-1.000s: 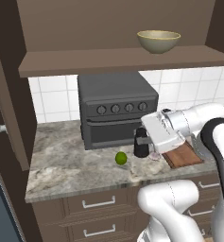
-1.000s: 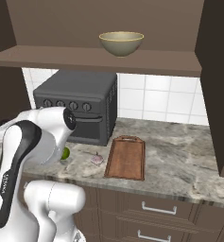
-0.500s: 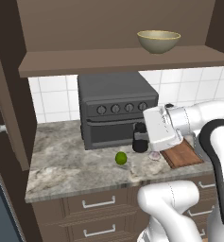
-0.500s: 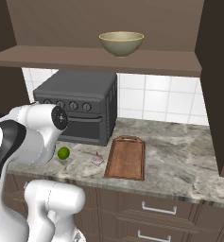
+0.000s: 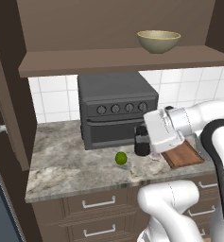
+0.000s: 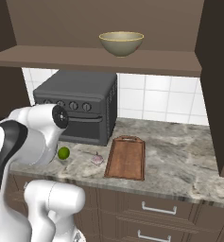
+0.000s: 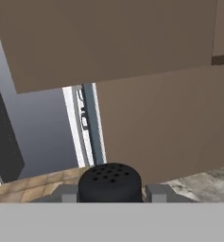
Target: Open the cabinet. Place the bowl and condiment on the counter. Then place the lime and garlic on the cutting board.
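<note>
1. Near-black condiment, dotted top, bottom centre of hand view.
2. Bright green lime, centre.
3. Pale olive-beige bowl, top centre.
4. Reddish-brown cutting board.
5. Grey-beige marbled counter.
6. Whitish-pink garlic.
7. Dark brown cabinet.

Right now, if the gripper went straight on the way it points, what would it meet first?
The gripper is closed on the condiment, its jaws on either side. It points sideways over the counter. The hand view looks at a brown cabinet panel, probably the first obstacle, though depth is unclear.
</note>
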